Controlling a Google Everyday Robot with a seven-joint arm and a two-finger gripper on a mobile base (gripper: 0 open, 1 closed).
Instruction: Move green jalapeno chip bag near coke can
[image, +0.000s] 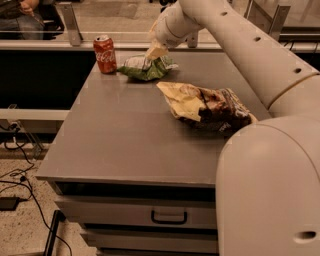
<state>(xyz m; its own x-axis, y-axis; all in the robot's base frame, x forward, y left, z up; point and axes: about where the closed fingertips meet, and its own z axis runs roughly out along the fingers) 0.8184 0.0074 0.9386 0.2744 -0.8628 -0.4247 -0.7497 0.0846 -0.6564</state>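
Your green jalapeno chip bag (142, 69) lies crumpled at the far end of the surface (125, 135), just beside the coke can (105, 54), which stands upright near the back corner, with a narrow gap between them. The end effector (155, 52) sits at the bag's top edge; you cannot tell whether it is clamped or released. A larger yellow-and-brown bag (207, 105) lies nearer, apart from both.
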